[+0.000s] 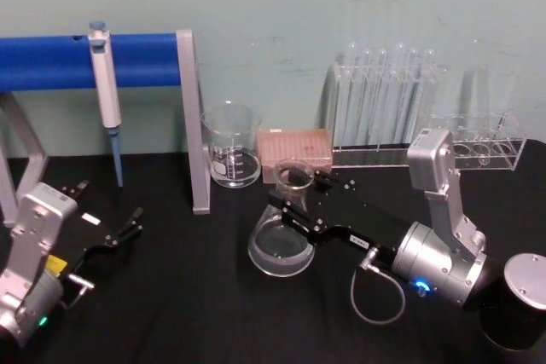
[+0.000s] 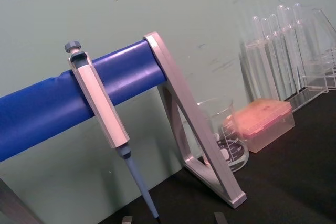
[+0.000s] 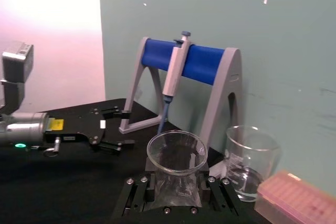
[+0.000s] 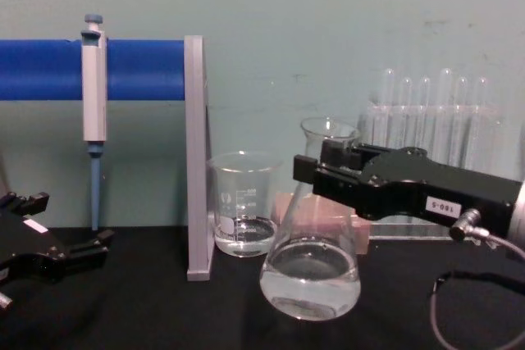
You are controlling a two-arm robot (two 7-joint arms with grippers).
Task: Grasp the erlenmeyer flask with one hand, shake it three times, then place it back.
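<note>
Head view: reaching in from 4 o'clock, the right gripper (image 1: 296,187) is clamped on the neck of the erlenmeyer flask (image 1: 280,249) near centre. The left gripper (image 1: 109,205) lies parked at 8 o'clock, fingers apart. Right wrist view: the jaws sit below the flared rim, likely to stop slipping. Chest view: the flask tilts, its liquid pooled low.

Chest view: cannot see the flask (image 4: 311,272) neck where the right gripper (image 4: 321,171) jaws cover it, at 12 o'clock from the body. Cannot make out most of the tip box (image 4: 285,206) behind the flask. Loses the left gripper (image 4: 61,231) wrist off the edge at 8 o'clock, the blue bar (image 4: 49,70) at 9 o'clock, the right arm at 3 o'clock. Cannot read the label (image 4: 440,204) digits for certain.
</note>
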